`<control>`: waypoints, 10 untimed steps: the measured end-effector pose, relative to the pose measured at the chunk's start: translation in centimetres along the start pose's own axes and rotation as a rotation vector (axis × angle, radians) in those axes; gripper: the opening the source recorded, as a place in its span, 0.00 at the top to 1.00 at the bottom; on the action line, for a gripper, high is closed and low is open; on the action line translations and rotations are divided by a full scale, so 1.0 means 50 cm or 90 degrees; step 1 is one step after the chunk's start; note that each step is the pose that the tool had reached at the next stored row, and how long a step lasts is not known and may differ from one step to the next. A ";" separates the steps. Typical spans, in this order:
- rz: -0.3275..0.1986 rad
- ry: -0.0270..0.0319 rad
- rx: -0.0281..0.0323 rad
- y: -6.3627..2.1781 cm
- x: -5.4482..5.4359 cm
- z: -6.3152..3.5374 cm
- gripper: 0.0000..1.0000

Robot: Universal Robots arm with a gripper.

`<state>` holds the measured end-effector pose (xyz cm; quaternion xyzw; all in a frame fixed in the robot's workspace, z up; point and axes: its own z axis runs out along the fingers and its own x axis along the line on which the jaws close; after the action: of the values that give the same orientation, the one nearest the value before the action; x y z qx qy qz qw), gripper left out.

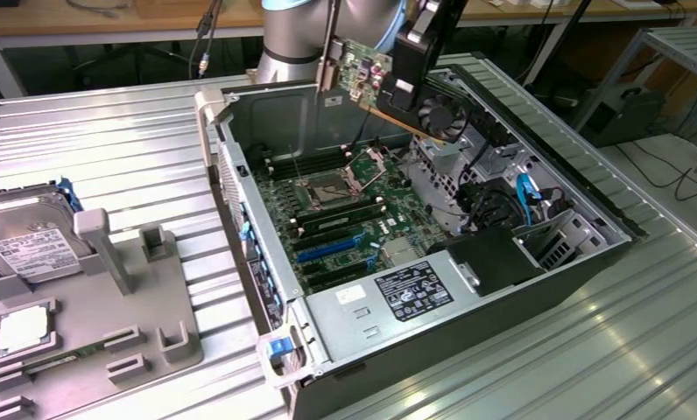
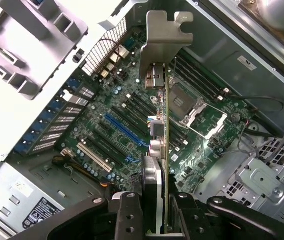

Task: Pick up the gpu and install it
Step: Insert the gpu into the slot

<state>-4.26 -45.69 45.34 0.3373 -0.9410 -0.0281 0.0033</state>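
**Exterior view.** Your gripper [image 1: 410,83] clenched the gpu [image 1: 366,70], which hung on edge above the open case [image 1: 325,332], over the motherboard [image 1: 361,210].

**Wrist view.** The gpu [image 2: 162,125] ran edge-on between the fingers [image 2: 129,215], pinched across its faces between the bracket [image 2: 164,35] and the fan. Judge it light, stiff and fragile. You should hold it there, clear of the fan and the edge contacts.
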 end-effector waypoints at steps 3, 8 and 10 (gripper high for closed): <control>-0.008 0.0002 -0.0003 0.000 0.000 0.000 0.72; -0.033 0.0000 -0.0026 0.000 0.000 0.000 0.72; -0.054 -0.0042 -0.0091 -0.001 0.001 0.000 0.72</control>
<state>-4.27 -45.74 45.33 0.3765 -0.9257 -0.0361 0.0014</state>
